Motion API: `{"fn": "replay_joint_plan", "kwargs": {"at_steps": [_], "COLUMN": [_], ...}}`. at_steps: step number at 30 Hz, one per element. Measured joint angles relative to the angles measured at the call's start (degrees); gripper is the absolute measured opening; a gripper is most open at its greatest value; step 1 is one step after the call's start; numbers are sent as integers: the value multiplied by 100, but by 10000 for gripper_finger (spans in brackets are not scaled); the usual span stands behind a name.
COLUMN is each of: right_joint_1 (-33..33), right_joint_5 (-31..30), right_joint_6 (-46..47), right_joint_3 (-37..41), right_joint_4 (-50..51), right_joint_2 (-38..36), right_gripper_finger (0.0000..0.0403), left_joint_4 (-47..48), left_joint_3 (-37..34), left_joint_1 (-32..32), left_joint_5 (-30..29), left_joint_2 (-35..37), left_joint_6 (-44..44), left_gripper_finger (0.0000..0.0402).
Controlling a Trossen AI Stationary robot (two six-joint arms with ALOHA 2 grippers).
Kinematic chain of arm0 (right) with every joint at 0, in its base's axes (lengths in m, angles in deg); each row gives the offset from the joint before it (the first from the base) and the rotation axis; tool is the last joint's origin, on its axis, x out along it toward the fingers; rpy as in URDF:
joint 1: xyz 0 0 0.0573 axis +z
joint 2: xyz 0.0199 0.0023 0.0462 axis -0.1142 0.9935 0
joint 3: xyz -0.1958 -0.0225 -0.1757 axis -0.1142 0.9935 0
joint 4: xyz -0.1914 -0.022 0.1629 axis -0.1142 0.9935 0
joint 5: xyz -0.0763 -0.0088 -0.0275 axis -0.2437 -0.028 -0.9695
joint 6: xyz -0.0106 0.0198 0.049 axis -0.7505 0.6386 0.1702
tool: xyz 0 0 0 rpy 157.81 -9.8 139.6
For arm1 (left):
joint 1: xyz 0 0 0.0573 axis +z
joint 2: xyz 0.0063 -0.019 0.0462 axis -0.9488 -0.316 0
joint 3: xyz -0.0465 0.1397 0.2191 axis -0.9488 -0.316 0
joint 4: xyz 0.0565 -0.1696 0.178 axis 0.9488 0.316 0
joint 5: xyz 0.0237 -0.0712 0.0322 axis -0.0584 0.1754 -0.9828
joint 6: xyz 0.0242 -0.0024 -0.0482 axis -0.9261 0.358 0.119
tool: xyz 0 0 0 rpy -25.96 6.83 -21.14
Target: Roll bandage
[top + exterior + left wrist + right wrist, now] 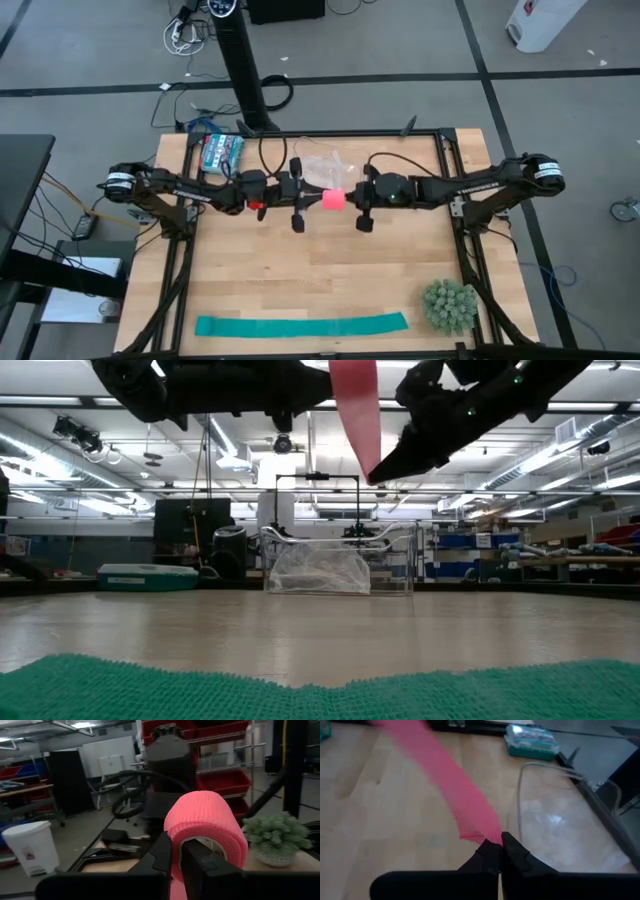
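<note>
The pink-red bandage (pixel 335 199) is a small roll held up over the table's middle, between my two grippers. In the left wrist view the roll (pixel 206 822) sits just past my left gripper (pixel 176 862), which is shut on it. A loose flat tail (pixel 356 408) comes off the roll and slants down. My right gripper (pixel 500 845) is shut on the tail's end. In the high view my left gripper (pixel 318 198) stands left of the roll and my right gripper (pixel 350 200) right of it. My left gripper pinches the bandage between its two fingers at the near underside of the roll (pixel 176 851), coming level from the table's left. The roll stands clear of the table, its hollow core toward the wrist camera. My right gripper pinches the tail's free end (pixel 485 836) between its two fingertips (pixel 378 472), slanting down from the table's right. The tail runs flat and fairly straight from the fingers up to the roll, clear of the table.
A teal-green strip (pixel 300 325) lies flat along the near edge. A green spiky ball (pixel 448 305) sits at the near right. A clear plastic container (pixel 325 168) and a teal box (pixel 222 150) are at the far side. Bare wood lies between.
</note>
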Motion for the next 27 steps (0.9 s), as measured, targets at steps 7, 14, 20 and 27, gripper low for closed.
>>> {"fn": "replay_joint_plan", "kwargs": {"at_steps": [7, 14, 20, 27], "right_joint_1": [-300, -330, -246, 121], "right_joint_5": [1, -326, -648, -1157], "right_joint_6": [-250, -697, -1124, -1665], "right_joint_3": [0, -18, -33, -33], "right_joint_4": [-269, -857, -1306, -1364], "right_joint_2": [0, 0, -19, -329], "right_gripper_finger": [0, 0, 0, 0], "left_joint_4": [61, 514, 1051, 1227], "left_joint_3": [0, 0, 0, 0], "left_joint_1": [-158, -181, -183, -181], "left_joint_5": [-39, -56, -71, -121], "left_joint_2": [0, 0, 0, 0], "left_joint_6": [2, 252, 449, 564], "left_gripper_finger": [31, 31, 31, 31]}}
